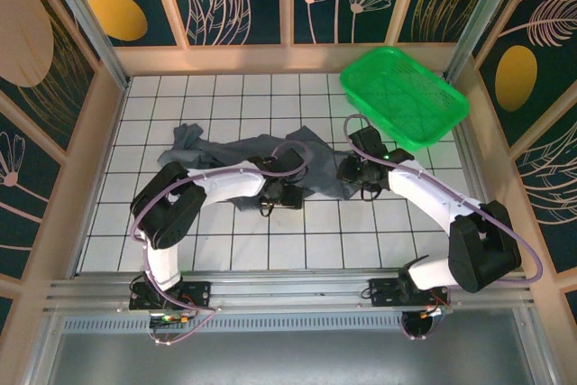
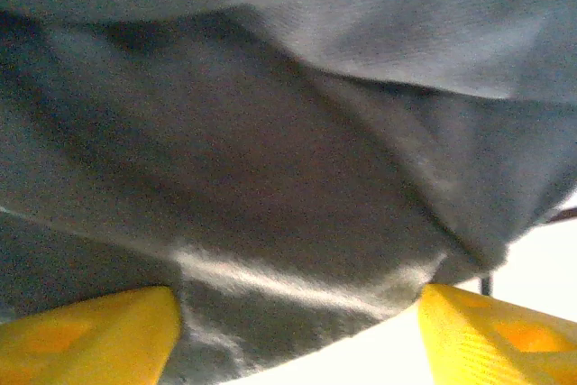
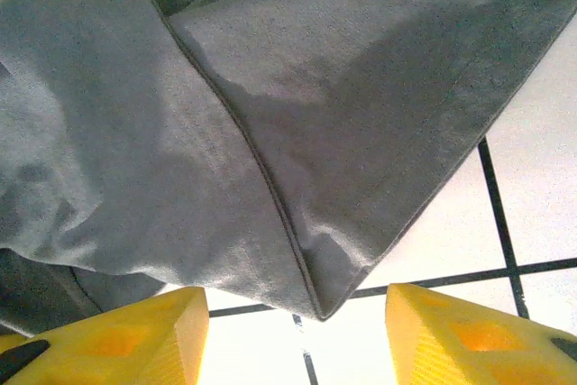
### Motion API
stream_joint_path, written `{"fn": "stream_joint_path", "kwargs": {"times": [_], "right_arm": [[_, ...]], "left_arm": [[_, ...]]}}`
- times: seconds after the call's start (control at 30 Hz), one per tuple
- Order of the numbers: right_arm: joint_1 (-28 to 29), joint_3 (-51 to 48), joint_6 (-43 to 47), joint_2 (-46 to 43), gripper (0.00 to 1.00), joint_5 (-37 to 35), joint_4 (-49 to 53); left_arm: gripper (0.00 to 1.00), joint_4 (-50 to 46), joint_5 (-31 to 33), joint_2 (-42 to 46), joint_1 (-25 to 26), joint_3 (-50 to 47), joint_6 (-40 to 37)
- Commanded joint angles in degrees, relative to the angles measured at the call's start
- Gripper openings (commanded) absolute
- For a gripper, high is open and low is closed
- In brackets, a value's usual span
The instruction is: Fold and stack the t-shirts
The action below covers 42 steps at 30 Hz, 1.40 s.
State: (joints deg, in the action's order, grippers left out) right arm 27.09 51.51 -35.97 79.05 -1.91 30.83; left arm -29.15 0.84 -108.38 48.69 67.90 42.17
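Across the middle of the white tiled table [image 1: 225, 241] lay the dark grey t-shirt [image 1: 252, 149], unfolded and rumpled, stretched in a loose band from left to right between my two arms. From the right wrist camera I saw a hemmed corner of the t-shirt [image 3: 270, 132] resting flat on the tiles, its point aimed at the gap of the right gripper [image 3: 296, 290], whose yellow fingers [image 3: 469, 331] stood apart with nothing between them. From the left wrist camera the t-shirt [image 2: 297, 132] bulged in heavy folds close to the lens, and the left gripper [image 2: 297, 290] stood spread wide, its yellow fingers [image 2: 90, 335] either side of the cloth edge, not pinching it. Overhead, the left gripper [image 1: 279, 196] sat at the shirt's near edge and the right gripper [image 1: 353, 173] at its right end. Beyond the right arm, a green mesh basket [image 1: 401, 96] sat at the far right corner, apart from the cloth.
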Motion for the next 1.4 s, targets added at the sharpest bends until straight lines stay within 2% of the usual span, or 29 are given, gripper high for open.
{"fn": "stream_joint_path", "kwargs": {"times": [0.0,0.03,0.07,0.1,0.2,0.33,0.47,0.57,0.73,0.8,0.93,1.1,1.23,1.37], "right_arm": [[-0.4,-1.4,-0.3,-0.7,0.55,0.6,-0.5],[-0.4,-1.5,-0.5,-0.6,0.55,0.7,-0.7],[-0.3,-1.6,-0.6,-0.5,0.55,0.7,-0.8],[-0.3,-1.6,-0.6,-0.5,0.55,0.7,-0.9],[-0.4,-1.7,-0.5,0.2,0.55,0.4,-1.0],[0.2,-1.3,0.1,1.7,0.54,0.2,-1.2],[6.3,0.3,3.0,4.2,0.54,-0.4,-2.3],[12.6,1.2,6.8,7.3,0.55,3.2,-5.7],[20.4,3.6,7.8,13.4,0.54,11.3,-9.5],[23.5,5.0,8.2,15.5,0.54,12.4,-9.9],[28.1,7.1,8.6,18.6,0.5,10.4,-7.8],[31.9,7.3,8.8,18.4,0.41,10.8,-7.3],[35.1,5.2,7.7,14.9,0.43,7.9,-6.3],[39.3,0.4,8.8,9.5,0.46,3.3,-8.5]], "left_arm": [[0.55,-1.6,6.1,-3.1,-0.1,-0.7,-1.5],[0.34,-1.8,8.1,-3.1,-0.1,-1.0,-1.6],[0.1,-2.3,10.4,-3.0,-0.1,-1.5,-1.7],[0.0,-3.5,13.4,-2.6,-0.1,-2.1,-1.6],[0.0,-4.6,17.6,2.1,-0.3,-6.8,-0.8],[0.0,-5.7,20.0,12.5,-1.4,-15.7,1.3],[0.0,-5.0,18.8,21.8,-3.1,-21.2,2.0],[0.0,-3.2,17.0,26.2,-3.9,-23.9,2.5],[0.0,-1.0,15.4,28.6,-5.1,-26.3,3.4],[0.0,-0.4,14.9,29.1,-5.3,-27.1,3.8],[0.0,0.5,14.5,30.5,-5.5,-28.4,4.4],[0.0,2.1,13.3,32.5,-6.0,-30.2,4.7],[0.0,5.0,10.9,34.7,-6.5,-32.5,5.4],[0.0,11.6,5.1,38.6,-8.5,-37.8,5.7]]}}
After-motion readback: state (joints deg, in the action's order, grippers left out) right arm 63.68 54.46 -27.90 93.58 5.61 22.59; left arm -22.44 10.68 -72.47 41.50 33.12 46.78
